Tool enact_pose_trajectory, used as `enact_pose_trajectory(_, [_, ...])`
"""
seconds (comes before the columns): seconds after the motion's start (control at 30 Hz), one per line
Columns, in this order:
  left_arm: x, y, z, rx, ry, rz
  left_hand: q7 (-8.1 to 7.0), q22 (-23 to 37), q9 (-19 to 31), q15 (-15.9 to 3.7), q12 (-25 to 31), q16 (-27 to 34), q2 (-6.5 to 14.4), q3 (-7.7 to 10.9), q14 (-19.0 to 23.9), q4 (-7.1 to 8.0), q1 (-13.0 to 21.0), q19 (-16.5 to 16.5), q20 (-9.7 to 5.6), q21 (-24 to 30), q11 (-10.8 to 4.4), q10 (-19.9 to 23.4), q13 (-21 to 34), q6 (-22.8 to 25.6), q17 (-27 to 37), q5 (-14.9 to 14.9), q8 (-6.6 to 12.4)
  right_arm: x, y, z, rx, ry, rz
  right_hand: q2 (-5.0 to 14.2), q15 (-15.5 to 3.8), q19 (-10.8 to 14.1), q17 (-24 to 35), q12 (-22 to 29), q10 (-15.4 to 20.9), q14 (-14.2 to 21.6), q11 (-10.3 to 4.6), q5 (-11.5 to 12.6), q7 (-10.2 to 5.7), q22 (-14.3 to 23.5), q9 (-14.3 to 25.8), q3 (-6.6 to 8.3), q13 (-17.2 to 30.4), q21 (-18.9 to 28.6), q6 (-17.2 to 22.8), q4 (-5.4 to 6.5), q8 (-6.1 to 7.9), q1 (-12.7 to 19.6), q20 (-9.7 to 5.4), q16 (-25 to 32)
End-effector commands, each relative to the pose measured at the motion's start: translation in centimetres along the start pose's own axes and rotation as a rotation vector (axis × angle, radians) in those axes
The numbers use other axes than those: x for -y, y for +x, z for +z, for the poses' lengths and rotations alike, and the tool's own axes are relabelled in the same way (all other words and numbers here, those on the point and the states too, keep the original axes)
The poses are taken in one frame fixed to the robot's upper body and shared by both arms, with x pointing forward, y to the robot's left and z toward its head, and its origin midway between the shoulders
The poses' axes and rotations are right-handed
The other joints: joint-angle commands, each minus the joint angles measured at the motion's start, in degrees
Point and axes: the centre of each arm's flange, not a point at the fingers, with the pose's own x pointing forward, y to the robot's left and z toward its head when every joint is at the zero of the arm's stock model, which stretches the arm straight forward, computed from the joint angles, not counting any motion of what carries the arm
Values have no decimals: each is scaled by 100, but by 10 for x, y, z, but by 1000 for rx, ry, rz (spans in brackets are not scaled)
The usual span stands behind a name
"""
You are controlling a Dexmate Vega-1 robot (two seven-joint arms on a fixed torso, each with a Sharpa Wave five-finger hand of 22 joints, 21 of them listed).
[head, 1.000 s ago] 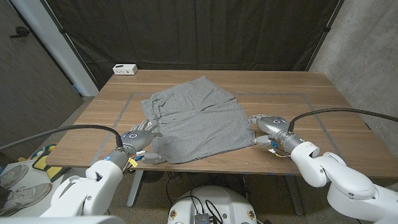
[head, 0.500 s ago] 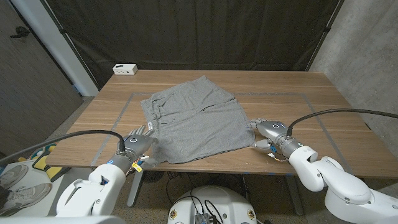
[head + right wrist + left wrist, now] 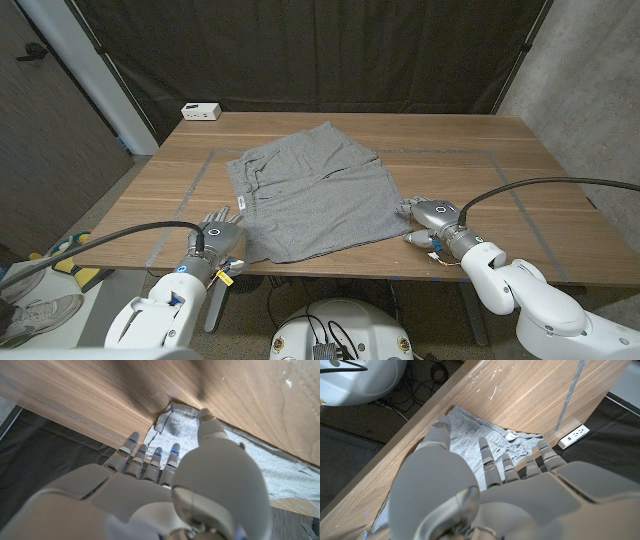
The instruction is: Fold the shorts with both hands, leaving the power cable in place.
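Left hand (image 3: 219, 236) and right hand (image 3: 432, 214) both empty, fingers extended and apart, arms reaching in from the near corners.

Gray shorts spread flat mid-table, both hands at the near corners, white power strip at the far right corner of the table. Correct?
One thing is off: the white power strip sits at the far left corner of the table, not the far right, as the head view shows. The rest holds: the gray shorts lie spread mid-table, with the left hand and the right hand at their near corners.
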Motion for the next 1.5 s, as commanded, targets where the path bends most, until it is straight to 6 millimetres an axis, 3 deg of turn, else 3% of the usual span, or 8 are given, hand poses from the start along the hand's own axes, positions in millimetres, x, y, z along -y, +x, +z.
enact_pose_trajectory(0.03, [18, 5, 2, -34, 30, 60, -21, -1, 10, -33, 45, 48, 47, -22, 116, 15, 129, 119, -17, 53, -51, 179, 11, 143, 11, -10, 32, -13, 6, 3, 2, -13, 12, 34, -632, 77, 36, 69, 118, 114, 2, 35, 3, 30, 20, 44, 7, 47, 126, 21, 52, 92, 3, 51])
enact_pose_trajectory(0.5, [35, 15, 13, -22, 29, 84, -50, 9, 6, -146, 54, 51, 210, -91, 338, 89, 172, 342, -24, 101, -94, 413, 6, 373, 7, -94, 2, -28, 13, -5, -30, -24, 45, 179, -683, 122, 50, 71, 222, 207, -69, 36, -91, 31, 18, 22, 8, 60, 321, 47, 56, 249, -24, 92])
enact_pose_trajectory(0.67, [40, 18, 14, -36, 40, 98, 148, 21, 1, -238, 71, 33, 552, -49, 475, 118, 316, 449, -16, 112, -124, 688, 0, 918, 1, -204, 88, -30, 14, -5, -20, -30, 18, 253, -717, 145, 52, 98, 347, 282, -89, 35, -162, 33, 17, 24, 8, 68, 530, 25, 92, 403, -42, 117])
enact_pose_trajectory(0.8, [42, 20, 15, -51, 45, 108, 234, 26, -13, -350, 71, 40, 811, 13, 661, 66, 518, 606, -40, 151, -156, 888, -5, 1346, -7, -325, 127, -31, 17, -6, -17, -30, 5, 338, -781, 220, 67, 147, 620, 435, -131, -10, -138, 38, 14, -60, 8, 94, 1152, 57, 230, 533, -56, 178])
enact_pose_trajectory(1.1, [52, 21, 17, -79, 37, 229, 148, 44, -20, -711, 134, 48, 1092, 45, 1310, -97, 1108, 1018, -186, 268, -261, 1729, -16, 2758, -26, -744, 263, -29, 20, -6, -1, -20, -25, 632, -933, 361, 87, 224, 1437, 754, -383, -230, 401, 50, 42, -338, 6, 141, 3294, 133, 649, 832, -100, 299])
enact_pose_trajectory(1.2, [52, 20, 17, -83, 27, 256, 163, 52, -9, -801, 137, 47, 1114, 50, 1455, -114, 1257, 1097, -191, 298, -257, 1899, -17, 3010, -26, -790, 290, -28, 20, -6, 2, -18, -30, 664, -958, 400, 94, 230, 1520, 798, -388, -251, 472, 51, 42, -352, 5, 155, 3422, 131, 663, 873, -116, 320])
enact_pose_trajectory(1.43, [46, 19, 15, -70, -20, 252, 714, 76, 178, -833, 55, -15, 1303, 80, 1539, -73, 1486, 1102, -241, 312, -284, 2018, -2, 3106, -27, -824, 321, -25, 22, -7, 6, 5, -27, 737, -984, 396, 111, 222, 1650, 816, -505, -286, 573, 54, 50, -374, 6, 153, 3598, 134, 658, 957, -184, 334])
enact_pose_trajectory(1.5, [44, 18, 12, -52, -50, 245, 649, 79, 310, -752, -92, -73, 1127, -25, 1406, -69, 1451, 978, -195, 265, -252, 1758, 8, 3257, -24, -840, 455, -25, 22, -6, 1, -24, -38, 740, -987, 407, 112, 224, 1669, 818, -510, -288, 577, 54, 50, -376, 6, 158, 3614, 132, 657, 968, -187, 335])
